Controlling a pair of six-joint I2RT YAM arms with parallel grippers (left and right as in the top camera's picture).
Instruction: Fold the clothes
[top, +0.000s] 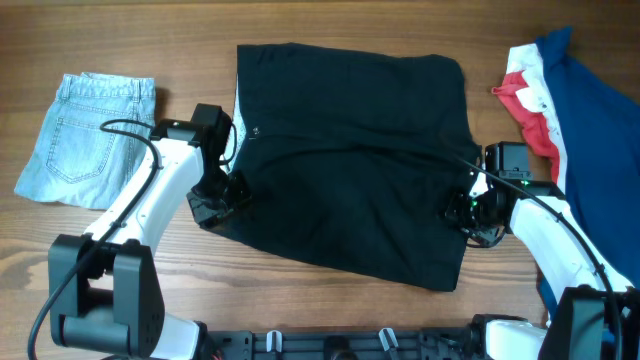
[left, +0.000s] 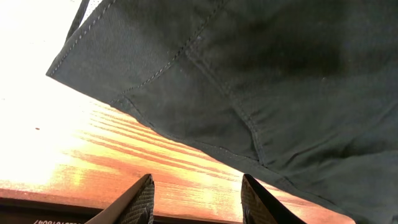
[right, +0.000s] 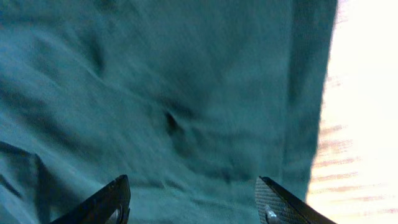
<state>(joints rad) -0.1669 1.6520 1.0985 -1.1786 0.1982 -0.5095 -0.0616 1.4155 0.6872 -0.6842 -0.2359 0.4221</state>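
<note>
The black garment (top: 350, 160) lies spread flat in the middle of the wooden table, a sliver of white lining at its upper left edge. My left gripper (top: 222, 200) is open and empty at the garment's lower left edge; in the left wrist view its fingers (left: 198, 202) hover over bare wood just beside the stitched hem (left: 249, 81). My right gripper (top: 468, 212) is open and empty over the garment's right edge; in the right wrist view its fingers (right: 193, 202) straddle the dark fabric (right: 155, 93), which looks teal there.
Light-blue denim shorts (top: 88, 135) lie at the far left. A navy, red and white garment (top: 560, 110) lies at the right edge, under the right arm. The table's front edge runs just below both arm bases.
</note>
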